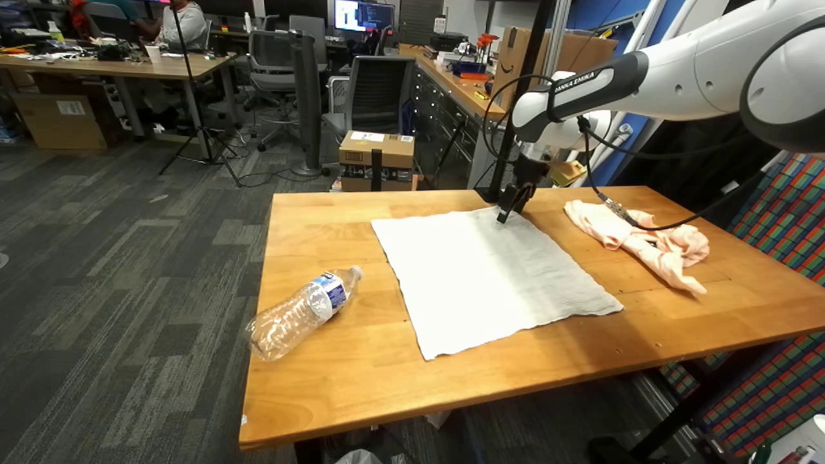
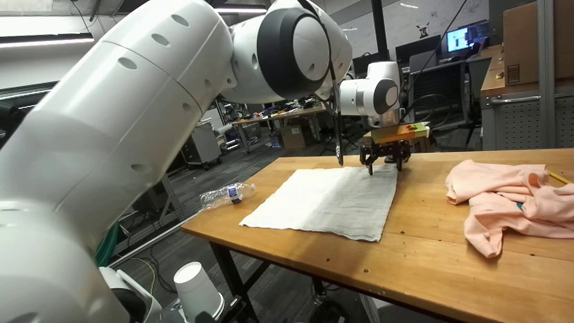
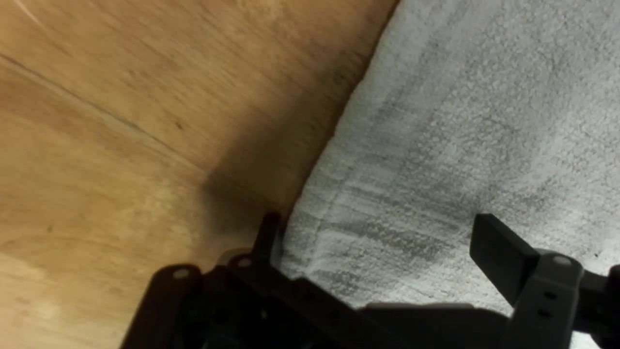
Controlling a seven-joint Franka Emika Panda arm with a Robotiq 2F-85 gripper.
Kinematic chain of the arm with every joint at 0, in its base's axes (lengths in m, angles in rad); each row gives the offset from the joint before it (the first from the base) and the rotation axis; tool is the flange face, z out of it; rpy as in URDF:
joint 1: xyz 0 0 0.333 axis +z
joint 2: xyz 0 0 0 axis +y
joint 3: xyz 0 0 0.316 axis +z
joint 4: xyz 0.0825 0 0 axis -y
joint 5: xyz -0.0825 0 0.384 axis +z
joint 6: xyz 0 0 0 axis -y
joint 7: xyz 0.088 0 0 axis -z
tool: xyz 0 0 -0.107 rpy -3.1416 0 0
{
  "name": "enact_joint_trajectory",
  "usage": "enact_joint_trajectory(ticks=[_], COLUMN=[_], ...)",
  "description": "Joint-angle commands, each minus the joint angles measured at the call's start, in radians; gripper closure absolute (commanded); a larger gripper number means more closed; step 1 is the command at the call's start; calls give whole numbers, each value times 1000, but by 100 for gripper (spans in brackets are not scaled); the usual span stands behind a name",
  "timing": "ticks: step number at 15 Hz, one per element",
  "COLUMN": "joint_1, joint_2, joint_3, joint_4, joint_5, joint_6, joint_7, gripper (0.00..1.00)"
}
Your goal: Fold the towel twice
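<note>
A white towel lies flat and spread out on the wooden table in both exterior views [image 1: 477,283] [image 2: 332,202]. It also fills the right side of the wrist view [image 3: 465,121]. My gripper [image 1: 510,214] is at the towel's far corner, pointing down, and shows there too in an exterior view [image 2: 384,171]. In the wrist view my gripper [image 3: 379,217] is open, with its fingers wide apart. One finger is just off the towel's edge over the wood, and the other is over the cloth. Nothing but towel shows between the fingers; I cannot tell whether they touch it.
A clear plastic bottle [image 1: 303,316] lies on its side on the table [image 1: 348,399], beside the towel. A crumpled pink cloth [image 2: 506,202] lies on the opposite side of the towel. A black post [image 1: 493,187] stands close behind my gripper. A cable hangs from the arm.
</note>
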Motion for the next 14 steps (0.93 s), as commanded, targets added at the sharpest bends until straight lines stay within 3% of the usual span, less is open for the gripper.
enact_joint_trajectory(ticks=[1,3,4,6,14], joint_1=[16,19,21,24,33], joint_2=[34,35,36,36,36], joint_3=[-9,-10,-12,-15,-22], joint_4=[71,76,80,85,102], joint_5=[-26,-33,-37,-43,-71], joint_6=[-49,-57,-62,-67,-78], joint_7=[-1,-2,-1,-1,2], gripper=[0,2,26,29,91])
